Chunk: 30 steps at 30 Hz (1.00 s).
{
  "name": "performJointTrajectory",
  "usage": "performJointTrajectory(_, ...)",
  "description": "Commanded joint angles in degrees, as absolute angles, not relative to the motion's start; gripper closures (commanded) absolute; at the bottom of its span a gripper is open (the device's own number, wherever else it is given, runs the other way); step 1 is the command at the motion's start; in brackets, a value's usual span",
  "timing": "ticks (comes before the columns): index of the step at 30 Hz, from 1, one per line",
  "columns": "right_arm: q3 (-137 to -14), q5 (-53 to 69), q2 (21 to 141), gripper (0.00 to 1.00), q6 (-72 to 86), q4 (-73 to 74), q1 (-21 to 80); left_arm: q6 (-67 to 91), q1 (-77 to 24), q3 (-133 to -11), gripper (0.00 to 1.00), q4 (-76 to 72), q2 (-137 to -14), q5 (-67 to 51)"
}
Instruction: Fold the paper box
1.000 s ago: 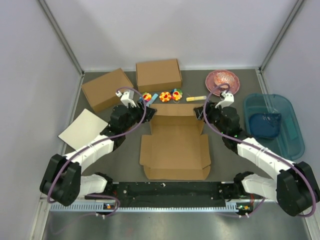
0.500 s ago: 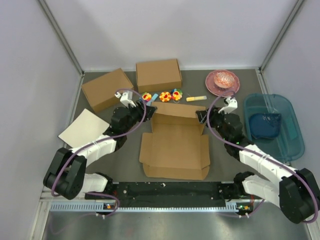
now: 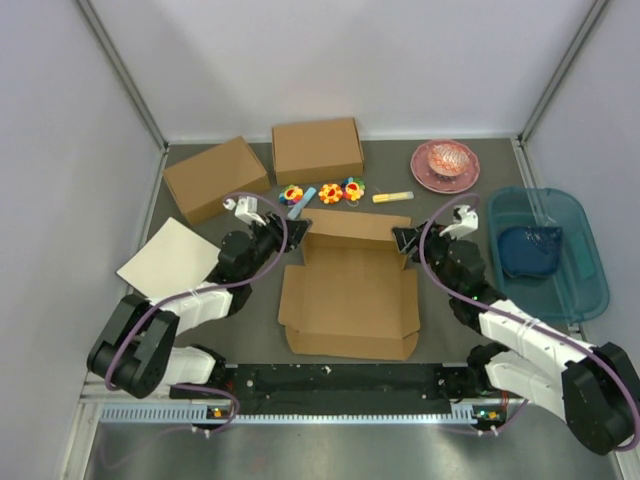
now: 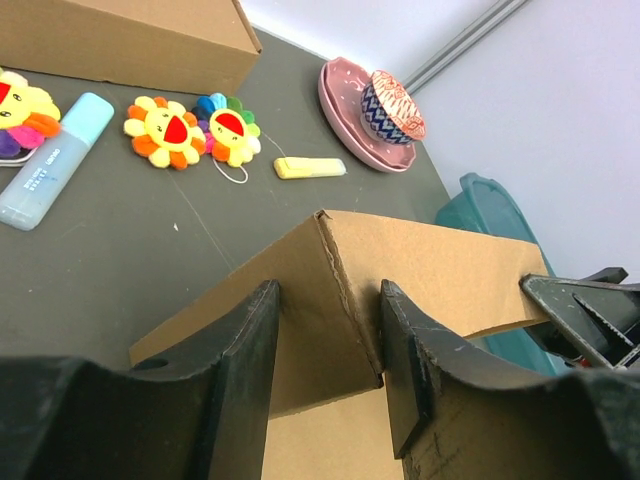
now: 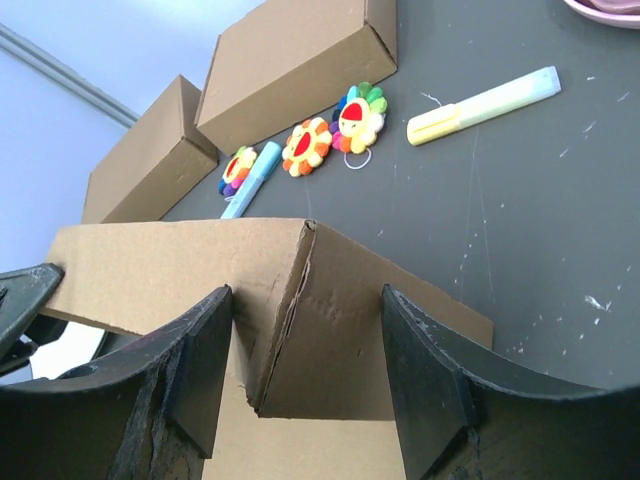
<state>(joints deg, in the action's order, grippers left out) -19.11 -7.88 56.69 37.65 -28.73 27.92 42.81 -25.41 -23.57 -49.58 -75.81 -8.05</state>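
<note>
Your paper box (image 3: 350,295) sits mid-table, back wall up; left gripper (image 4: 330,292) and right gripper (image 5: 307,300) each pinch a rear corner. Plate (image 3: 428,174) holds one bowl (image 3: 447,157), bin (image 3: 592,272) one blue item (image 3: 530,248). Three flowers (image 3: 330,192), two closed boxes (image 3: 212,178).

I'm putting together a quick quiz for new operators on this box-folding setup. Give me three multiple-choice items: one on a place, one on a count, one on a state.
1. Where is the pink plate? A. near left corner B. far right, beside the teal tub C. on the white board
2. How many flower toys are there? A. two B. three C. five
3. How is the paper box far panel? A. flat B. torn off C. raised, its corners between the jaws

Key: 1 B, it sits at the far edge next to the tub; 2 B, three lie in a row; 3 C, the left gripper and right gripper each straddle a raised corner.
</note>
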Motion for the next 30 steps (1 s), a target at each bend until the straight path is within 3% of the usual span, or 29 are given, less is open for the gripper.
performJointTrajectory(1, -14.6, -8.2, 59.9, 0.47, 40.0, -8.6, 30.3, 42.9, -25.9, -17.4, 0.61, -31.9, -80.7, -9.1)
performJointTrajectory(9, -10.9, -9.3, 61.3, 0.45, 48.5, -10.0, 32.9, 43.6, -25.9, -14.1, 0.61, -34.4, -81.2, -9.1)
performJointTrajectory(22, -8.0, -9.5, 53.5, 0.43, 50.5, -4.7, 33.2, 44.2, -25.9, -9.3, 0.59, -43.1, -83.8, -12.0)
performJointTrajectory(30, -18.4, -14.0, 48.0, 0.35, 44.1, 2.7, 33.2, 44.6, -25.9, -12.8, 0.55, -39.2, -80.8, -13.4)
